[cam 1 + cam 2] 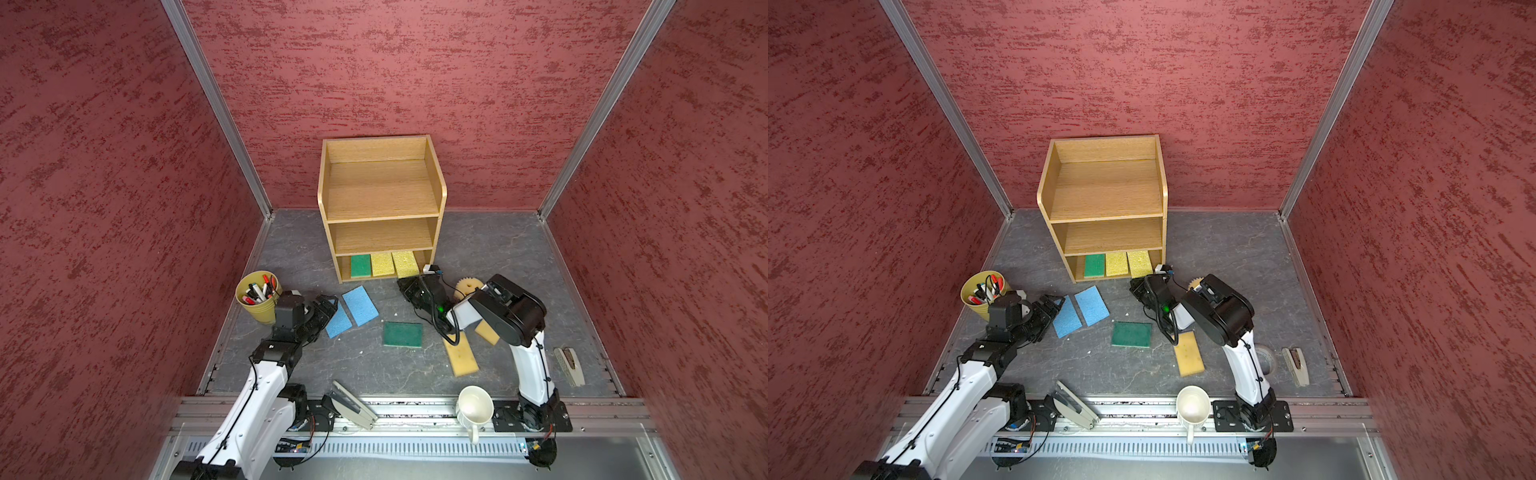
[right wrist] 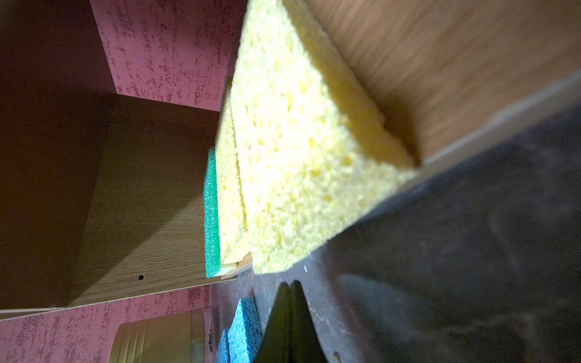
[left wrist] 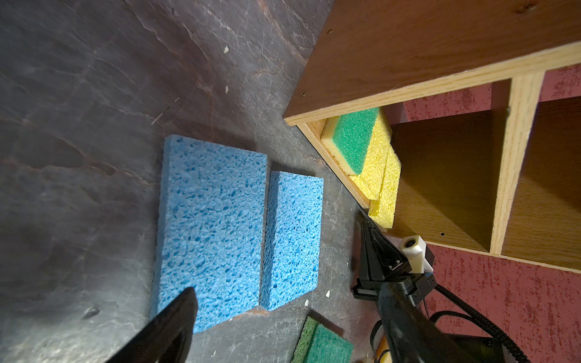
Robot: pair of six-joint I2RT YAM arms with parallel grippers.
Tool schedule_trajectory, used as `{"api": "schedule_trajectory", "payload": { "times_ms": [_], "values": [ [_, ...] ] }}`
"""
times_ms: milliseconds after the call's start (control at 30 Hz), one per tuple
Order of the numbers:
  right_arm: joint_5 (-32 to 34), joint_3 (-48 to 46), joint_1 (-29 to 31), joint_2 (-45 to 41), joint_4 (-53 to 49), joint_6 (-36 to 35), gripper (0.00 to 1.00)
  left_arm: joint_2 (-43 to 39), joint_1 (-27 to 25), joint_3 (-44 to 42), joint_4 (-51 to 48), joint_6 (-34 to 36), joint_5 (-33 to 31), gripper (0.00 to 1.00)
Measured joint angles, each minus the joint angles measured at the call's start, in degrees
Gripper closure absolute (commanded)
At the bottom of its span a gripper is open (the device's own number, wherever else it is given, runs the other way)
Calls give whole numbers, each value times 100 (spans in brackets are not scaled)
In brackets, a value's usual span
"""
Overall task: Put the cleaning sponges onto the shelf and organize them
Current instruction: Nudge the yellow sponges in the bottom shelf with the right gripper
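The oak shelf (image 1: 380, 199) holds a green sponge (image 1: 360, 266) and two yellow sponges (image 1: 382, 264) on its bottom tier; the right-hand one (image 2: 298, 157) sticks out past the front. My right gripper (image 2: 290, 284) is shut and empty, its tips just in front of that sponge. Two blue sponges (image 3: 210, 226) (image 3: 292, 239) lie side by side on the table. My left gripper (image 3: 288, 290) hangs open at the left edge of the left one. A dark green sponge (image 1: 402, 334), two tan sponges (image 1: 460, 359) (image 1: 487, 332) and a round yellow one (image 1: 467, 286) lie under and around the right arm.
A yellow pen cup (image 1: 257, 297) stands left of the left gripper. A white mug (image 1: 475, 405) and a stapler (image 1: 353, 405) sit at the front rail, another stapler (image 1: 569, 365) at the right. Red walls close in three sides.
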Motion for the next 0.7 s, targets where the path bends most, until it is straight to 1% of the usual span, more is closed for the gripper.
{"api": "schedule_trajectory", "payload": {
  "times_ms": [333,467,700],
  "values": [
    [0,-83,-11,-20,44,9,100,28,0,0,7,0,0,10],
    [57,-260,-28,-133,57,7,100,35,0,0,13,0,2,10],
    [153,-271,-35,-140,61,11,100,68,0,0,13,0,2,10]
  ]
}}
